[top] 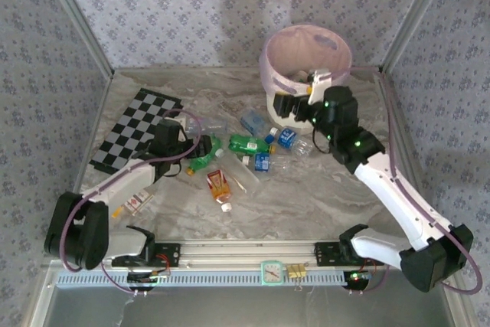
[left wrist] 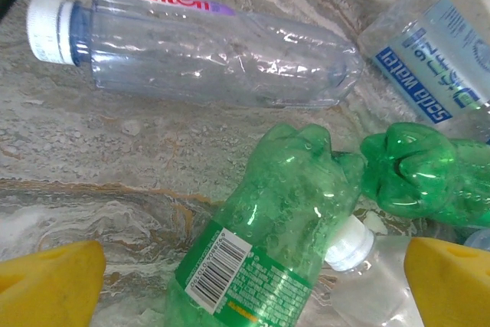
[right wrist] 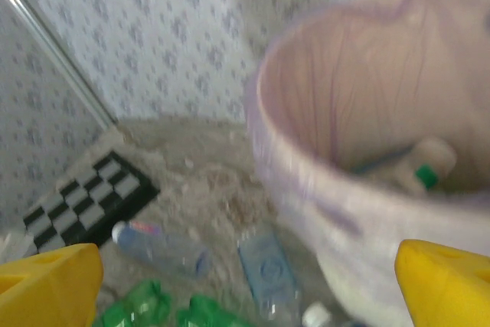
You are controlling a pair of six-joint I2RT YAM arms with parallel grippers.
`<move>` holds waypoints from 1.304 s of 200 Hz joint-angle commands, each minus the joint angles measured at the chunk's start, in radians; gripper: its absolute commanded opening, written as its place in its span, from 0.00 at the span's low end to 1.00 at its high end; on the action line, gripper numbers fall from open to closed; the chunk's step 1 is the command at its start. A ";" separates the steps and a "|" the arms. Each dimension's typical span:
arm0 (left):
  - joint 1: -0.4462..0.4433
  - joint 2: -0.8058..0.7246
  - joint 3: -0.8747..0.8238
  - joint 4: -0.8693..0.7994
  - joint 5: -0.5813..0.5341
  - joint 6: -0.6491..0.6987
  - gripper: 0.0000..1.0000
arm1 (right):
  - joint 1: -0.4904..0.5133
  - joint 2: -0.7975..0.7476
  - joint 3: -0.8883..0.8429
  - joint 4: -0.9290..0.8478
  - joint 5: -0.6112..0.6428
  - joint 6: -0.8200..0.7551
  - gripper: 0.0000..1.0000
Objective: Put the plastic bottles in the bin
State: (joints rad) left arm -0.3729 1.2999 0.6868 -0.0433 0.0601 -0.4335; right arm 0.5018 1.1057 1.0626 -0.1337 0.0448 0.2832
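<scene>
Left gripper (left wrist: 249,296): your jaws stand wide and empty, straddling a green bottle (left wrist: 268,227) lying on the table (left wrist: 115,158).
Right gripper (right wrist: 245,289): spread wide, empty, beside the bin (right wrist: 306,181).
Handling: likely light, thin, slick and crushable; take it mid-body.
Axis: flat, diagonal between your fingers, base toward a second green bottle (left wrist: 429,174).

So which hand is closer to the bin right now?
Right. The right hand hovers at the near rim of the bin; the left hand is well away to the left, over a green bottle.
</scene>
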 commanded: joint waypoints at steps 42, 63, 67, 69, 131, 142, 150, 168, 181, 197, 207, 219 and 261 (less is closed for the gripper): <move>0.003 0.172 0.111 -0.096 0.053 0.045 0.92 | 0.077 -0.085 -0.338 0.256 0.146 0.282 1.00; 0.001 0.222 0.129 -0.108 0.078 0.050 0.89 | 0.101 -0.057 -0.356 0.254 0.155 0.301 1.00; 0.000 0.227 0.129 -0.106 0.081 0.048 0.88 | 0.105 -0.049 -0.354 0.251 0.159 0.305 1.00; -0.001 0.229 0.129 -0.106 0.082 0.047 0.88 | 0.107 -0.046 -0.354 0.250 0.160 0.306 1.00; -0.020 0.300 0.140 -0.107 0.086 0.039 0.87 | 0.142 0.045 -0.346 0.289 0.150 0.334 1.00; -0.022 0.311 0.140 -0.111 0.086 0.038 0.87 | 0.144 0.054 -0.341 0.292 0.146 0.336 1.00; -0.024 0.316 0.138 -0.113 0.086 0.036 0.87 | 0.147 0.058 -0.338 0.292 0.146 0.334 1.00; -0.030 0.327 0.130 -0.111 0.087 0.028 0.87 | 0.150 0.062 -0.335 0.289 0.148 0.331 1.00; -0.034 0.332 0.123 -0.112 0.084 0.027 0.86 | 0.149 0.060 -0.333 0.286 0.150 0.330 1.00; -0.037 0.336 0.113 -0.110 0.082 0.026 0.84 | 0.150 0.061 -0.334 0.284 0.152 0.333 1.00; -0.038 0.336 0.109 -0.110 0.078 0.026 0.83 | 0.151 0.062 -0.334 0.283 0.152 0.332 1.00; -0.038 0.333 0.103 -0.110 0.074 0.025 0.81 | 0.152 0.064 -0.332 0.283 0.152 0.334 1.00; -0.038 0.322 0.102 -0.113 0.062 0.029 0.68 | 0.153 0.071 -0.329 0.283 0.147 0.337 1.00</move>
State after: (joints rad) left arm -0.3954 1.6070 0.7967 -0.1360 0.0971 -0.4057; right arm 0.6445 1.1698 0.7055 0.1322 0.1730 0.6067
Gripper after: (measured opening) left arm 0.705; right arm 0.998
